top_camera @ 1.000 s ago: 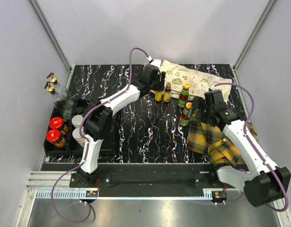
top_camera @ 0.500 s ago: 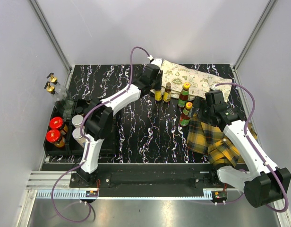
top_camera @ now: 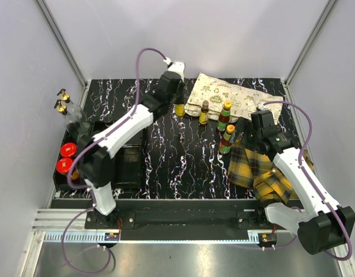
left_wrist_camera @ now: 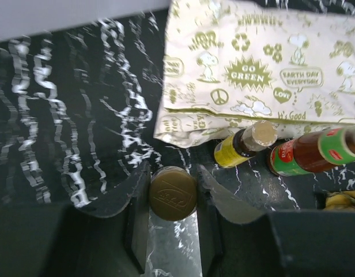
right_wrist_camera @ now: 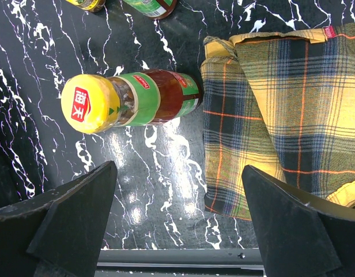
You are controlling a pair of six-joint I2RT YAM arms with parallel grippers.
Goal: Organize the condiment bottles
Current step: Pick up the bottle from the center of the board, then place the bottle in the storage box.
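Note:
My left gripper [top_camera: 178,107] is shut on a small yellow bottle with a brown cap [left_wrist_camera: 173,193], held between both jaws over the black marble table. A second small brown-capped yellow bottle [top_camera: 204,113] and a red sauce bottle with a green label [top_camera: 225,115] stand just right of it, also in the left wrist view [left_wrist_camera: 246,144]. Another yellow-capped sauce bottle [right_wrist_camera: 131,101] stands ahead of my open, empty right gripper [right_wrist_camera: 178,167]. Two red-lidded jars [top_camera: 67,157] sit in the black tray [top_camera: 131,167]. Two gold-capped clear bottles [top_camera: 63,103] stand at the far left.
A cream printed pouch [top_camera: 223,95] lies at the back, touching the bottle row. A yellow plaid cloth [top_camera: 269,170] lies at the right under my right arm. My left arm reaches over the tray and hides part of it.
My left gripper has moved left, carrying the small yellow bottle away from the row. The left arm's elbow swung out over the tray. The right arm has not moved.

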